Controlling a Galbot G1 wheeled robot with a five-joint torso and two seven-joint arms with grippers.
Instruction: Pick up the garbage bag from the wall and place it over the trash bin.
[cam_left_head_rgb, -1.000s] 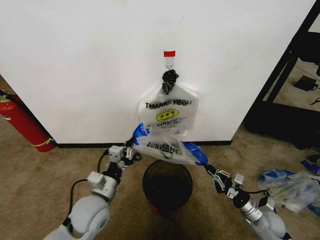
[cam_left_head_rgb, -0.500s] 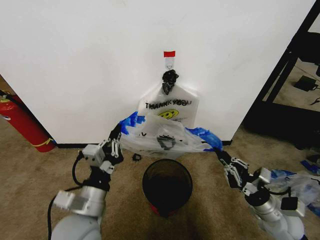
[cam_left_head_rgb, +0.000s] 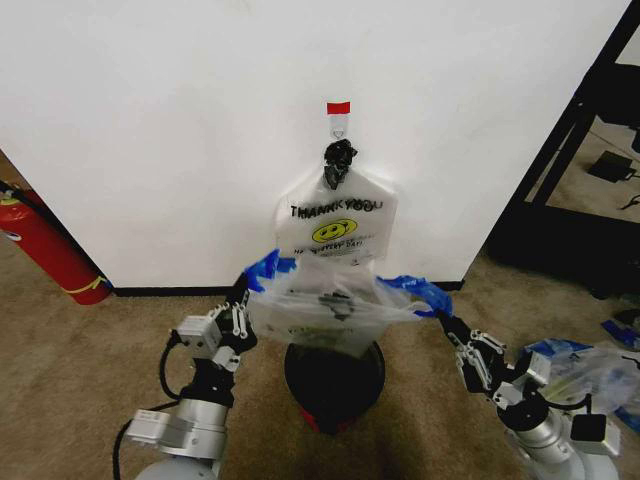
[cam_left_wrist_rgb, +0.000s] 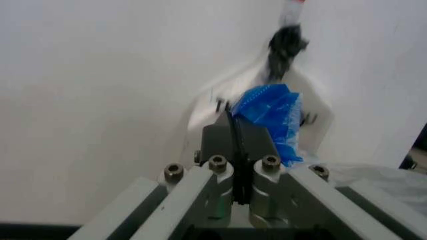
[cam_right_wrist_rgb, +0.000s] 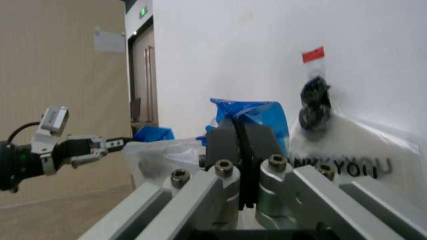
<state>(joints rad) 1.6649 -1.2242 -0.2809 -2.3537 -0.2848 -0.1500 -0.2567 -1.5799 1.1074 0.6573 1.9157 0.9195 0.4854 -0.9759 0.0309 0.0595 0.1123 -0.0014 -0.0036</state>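
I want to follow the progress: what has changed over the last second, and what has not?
Both grippers, left gripper and right gripper, shut on the blue handles, lifted the garbage bag from just over the trash bin; now it hangs higher, above the bin again. The other bag on the wall hook and the fire extinguisher stayed.
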